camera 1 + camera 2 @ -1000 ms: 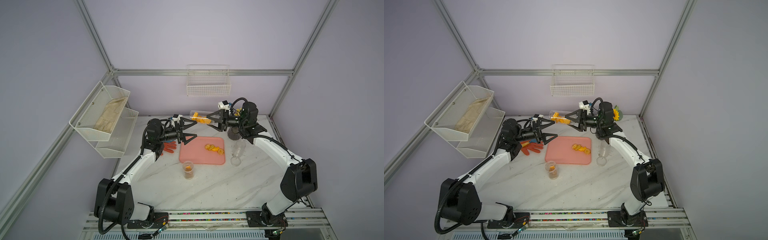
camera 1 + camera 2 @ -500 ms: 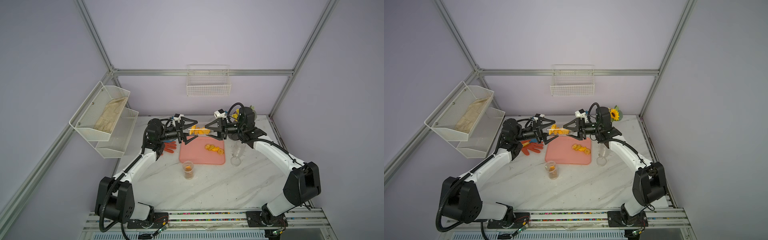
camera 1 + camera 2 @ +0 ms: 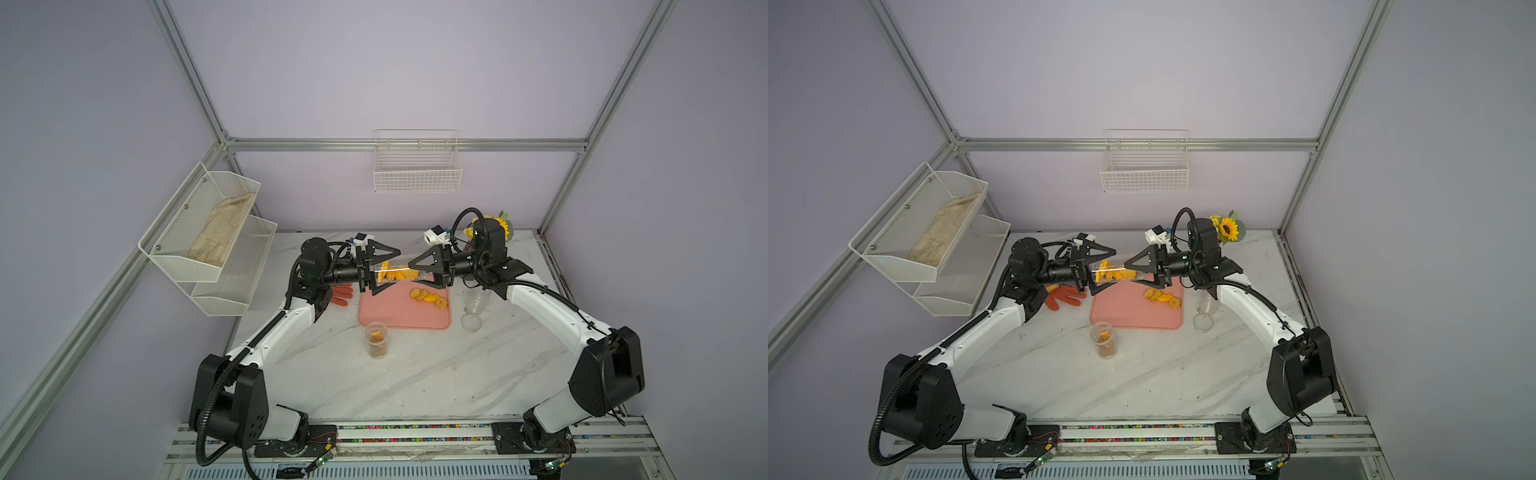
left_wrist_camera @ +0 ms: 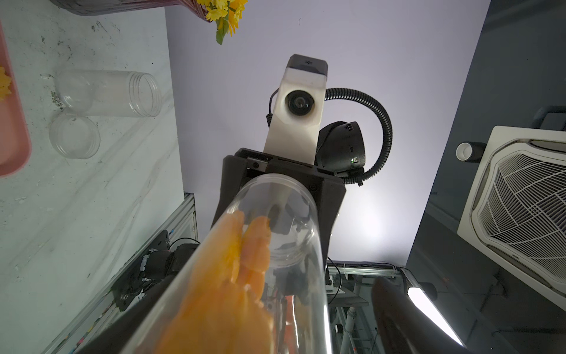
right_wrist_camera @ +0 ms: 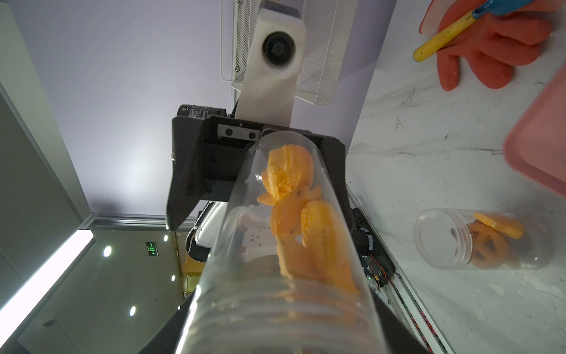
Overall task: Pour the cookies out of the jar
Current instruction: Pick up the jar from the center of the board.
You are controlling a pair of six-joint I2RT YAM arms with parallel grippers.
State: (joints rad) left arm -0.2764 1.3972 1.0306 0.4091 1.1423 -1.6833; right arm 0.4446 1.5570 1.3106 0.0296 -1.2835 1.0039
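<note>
a: where is the jar (image 3: 402, 274)?
b: in the air, lying level over the far edge of the pink tray (image 3: 399, 318), between the two arms.
a: who has it?
b: the right gripper (image 3: 412, 273) is clamped on the threaded mouth end. the left gripper (image 3: 388, 272) has its jaws spread wider than the jar, one on each side of the base end. in the left wrist view a gap shows between the jar wall and one finger.
a: is a lid on it?
b: i cannot tell.
a: and the cookies (image 5: 291, 196)?
b: orange-yellow, piled along the lower side of the held jar. a small heap of cookies (image 3: 428, 297) also lies on the tray, toward its far right corner.
a: what else is on the surface (image 3: 415, 374)?
b: a second jar (image 3: 376, 340) stands upright just off the tray's near edge, toward its left corner, with a few biscuits inside. an empty jar (image 3: 477, 300) stands upright just beside the tray's right edge, and a clear lid (image 3: 470, 323) lies near it by the tray's near right corner. an orange glove (image 3: 343, 294) lies at the tray's far left corner, under the left arm, with a yellow-handled tool (image 5: 444, 33) across it. sunflowers (image 3: 1228, 227) stand at the far edge, behind the right arm.
</note>
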